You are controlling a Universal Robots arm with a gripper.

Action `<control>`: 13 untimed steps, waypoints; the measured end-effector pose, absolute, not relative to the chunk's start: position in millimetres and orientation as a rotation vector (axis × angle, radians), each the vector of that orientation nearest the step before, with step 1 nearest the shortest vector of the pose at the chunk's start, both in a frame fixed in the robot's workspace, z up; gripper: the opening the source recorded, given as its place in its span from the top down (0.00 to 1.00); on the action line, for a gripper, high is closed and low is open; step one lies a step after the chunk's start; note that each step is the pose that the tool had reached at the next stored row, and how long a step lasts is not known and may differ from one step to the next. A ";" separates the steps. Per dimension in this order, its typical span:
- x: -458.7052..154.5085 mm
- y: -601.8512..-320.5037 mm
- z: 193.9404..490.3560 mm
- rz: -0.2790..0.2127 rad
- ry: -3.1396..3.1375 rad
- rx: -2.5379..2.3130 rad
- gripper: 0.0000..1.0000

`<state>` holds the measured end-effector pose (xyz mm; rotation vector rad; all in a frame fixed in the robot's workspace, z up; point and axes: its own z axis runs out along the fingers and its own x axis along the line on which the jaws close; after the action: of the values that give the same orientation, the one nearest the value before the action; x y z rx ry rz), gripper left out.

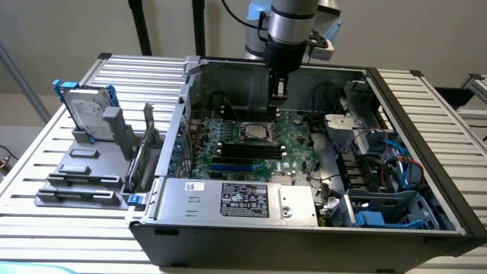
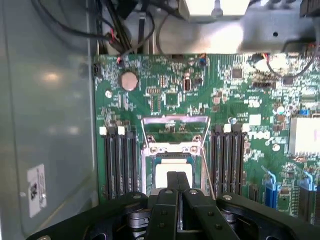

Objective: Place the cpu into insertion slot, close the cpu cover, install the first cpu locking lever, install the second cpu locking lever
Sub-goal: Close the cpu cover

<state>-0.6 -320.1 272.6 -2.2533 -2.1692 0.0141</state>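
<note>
The cpu [image 2: 170, 173], silvery and square, lies in the insertion slot [image 2: 150, 161] on the green motherboard, between two banks of black memory slots. The cpu cover [image 2: 175, 120], a thin metal frame with a square window, is flipped open beyond the slot. A thin wire locking lever [image 2: 206, 170] stands loose beside the slot. My gripper [image 2: 176, 182] is shut with nothing between its fingers and hangs above the cpu's near edge. In the exterior view the gripper [image 1: 279, 101] hovers inside the case, just above and behind the insertion slot [image 1: 259, 131].
The open computer case [image 1: 396, 114] walls in the board on all sides. A power supply [image 1: 236, 200] sits at the front, and cables and blue drive bays [image 1: 388, 208] crowd the exterior view's right. A hard drive [image 1: 88, 114] stands in a grey holder outside the case.
</note>
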 end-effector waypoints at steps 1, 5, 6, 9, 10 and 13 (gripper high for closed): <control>3.8 -320.2 274.8 0.017 -2.168 -2.252 0.89; 21.8 -320.2 278.0 0.022 -2.166 -2.250 0.89; 26.3 -320.2 278.0 0.023 -2.165 -2.250 0.89; 40.1 -320.2 278.0 0.022 -2.165 -2.249 0.89; 44.6 -320.2 278.0 0.022 -2.165 -2.249 0.89; 57.3 -320.1 277.4 0.021 -2.165 -2.248 0.89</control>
<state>57.3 -320.1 277.4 -2.2482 -2.1652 0.0212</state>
